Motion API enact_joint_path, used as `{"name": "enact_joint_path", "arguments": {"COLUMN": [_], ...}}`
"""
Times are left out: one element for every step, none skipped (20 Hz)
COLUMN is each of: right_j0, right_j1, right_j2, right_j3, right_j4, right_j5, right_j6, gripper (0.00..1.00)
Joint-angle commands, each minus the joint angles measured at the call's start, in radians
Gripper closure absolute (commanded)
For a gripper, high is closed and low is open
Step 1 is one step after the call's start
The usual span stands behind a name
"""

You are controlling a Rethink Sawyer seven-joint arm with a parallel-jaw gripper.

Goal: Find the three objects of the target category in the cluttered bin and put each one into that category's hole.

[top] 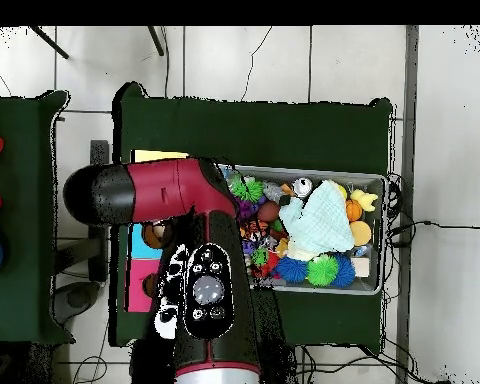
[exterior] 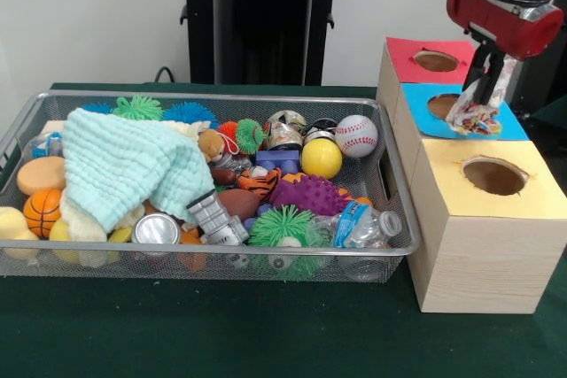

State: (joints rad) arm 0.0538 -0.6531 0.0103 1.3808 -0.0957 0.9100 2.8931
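From the front we see the gripper (exterior: 484,86) clamped on a clear bag of coloured sweets (exterior: 476,113), hanging over the blue box (exterior: 509,127) beside its hole (exterior: 444,105). The red box (exterior: 409,65) and yellow box (exterior: 483,219) flank it, right of the wire bin (exterior: 390,185). From overhead the arm (top: 199,260) hides gripper and bag; only the bin (top: 376,180) and box edges show.

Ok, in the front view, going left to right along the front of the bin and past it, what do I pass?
Small basketball → silver can top → green spiky ball → plastic bottle → yellow-topped box. Above the blue-topped box behind it, the gripper holds a clear packet.
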Motion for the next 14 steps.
{"name": "enact_joint_path", "arguments": {"right_j0": [0.005,0.005,0.004,0.003,0.002,0.001,0.003,0.004,0.008,0.012,0.017,0.029,0.033,0.037], "right_j1": [0.055,0.056,0.059,0.062,0.066,0.070,0.076,0.083,0.089,0.094,0.096,0.098,0.103,0.108], "right_j2": [0.028,0.027,0.027,0.027,0.027,0.027,0.026,0.025,0.024,0.023,0.021,0.017,0.018,0.018], "right_j3": [-0.037,-0.040,-0.046,-0.052,-0.061,-0.069,-0.078,-0.087,-0.095,-0.104,-0.112,-0.116,-0.122,-0.128], "right_j4": [0.012,0.012,0.012,0.011,0.011,0.010,0.010,0.010,0.013,0.014,0.017,0.021,0.025,0.030], "right_j5": [0.125,0.127,0.130,0.133,0.136,0.138,0.139,0.140,0.141,0.144,0.151,0.156,0.156,0.157], "right_j6": [0.026,0.026,0.025,0.023,0.023,0.022,0.027,0.032,0.040,0.048,0.059,0.077,0.084,0.092], "gripper": [1.00,1.00,1.00,1.00,1.00,1.00,1.00,1.00,1.00,1.00,1.00,1.00,1.00,1.00]}}
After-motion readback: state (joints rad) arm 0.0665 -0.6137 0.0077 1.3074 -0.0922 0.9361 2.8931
